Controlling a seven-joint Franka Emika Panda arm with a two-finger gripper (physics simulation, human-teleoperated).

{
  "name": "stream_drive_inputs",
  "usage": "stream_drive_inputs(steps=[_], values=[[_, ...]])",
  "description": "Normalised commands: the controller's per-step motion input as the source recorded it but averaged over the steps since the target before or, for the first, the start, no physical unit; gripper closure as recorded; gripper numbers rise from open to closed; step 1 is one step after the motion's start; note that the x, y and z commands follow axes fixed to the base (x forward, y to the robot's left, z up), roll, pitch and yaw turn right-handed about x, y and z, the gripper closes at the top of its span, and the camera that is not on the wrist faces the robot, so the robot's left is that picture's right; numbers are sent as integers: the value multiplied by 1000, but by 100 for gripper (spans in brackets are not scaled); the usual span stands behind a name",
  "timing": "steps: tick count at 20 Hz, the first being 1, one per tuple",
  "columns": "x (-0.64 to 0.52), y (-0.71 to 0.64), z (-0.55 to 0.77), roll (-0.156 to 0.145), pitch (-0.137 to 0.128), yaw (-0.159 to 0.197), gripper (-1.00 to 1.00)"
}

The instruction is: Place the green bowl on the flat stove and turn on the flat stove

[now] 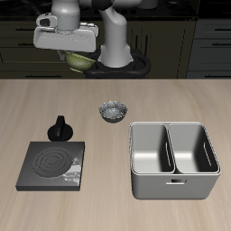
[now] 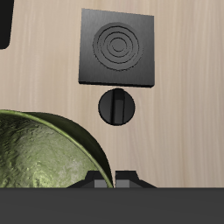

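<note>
Dark kitchen cabinets are filling the background behind a pale wooden table. High above the table's back part, the green bowl is hanging in the air, pinched at its rim by the gripper, whose fingers are sitting close together around the bowl's wall. In the wrist view the green bowl is looming large with its glossy, mottled inside facing the camera, and the fingertips are just showing beside its edge. Below it the flat stove is lying near the table's front edge, its ringed burner bare, with the black knob standing just behind it. Farther along the table, a grey-white patterned bowl is resting near the middle, and a two-compartment grey bin is sitting beside the front edge.
</note>
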Motion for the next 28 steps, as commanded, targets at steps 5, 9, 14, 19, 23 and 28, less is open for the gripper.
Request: stream_drive_inputs(steps=[5, 9, 14, 19, 23, 28], values=[[143, -187, 111, 103, 6, -12, 100], [209, -252, 71, 11, 24, -34, 100], [370, -262, 50, 7, 29, -13, 100], [532, -376, 38, -65, 23, -17, 100], [446, -166, -7, -44, 18, -8, 100], [532, -62, 61, -21, 14, 18, 100]])
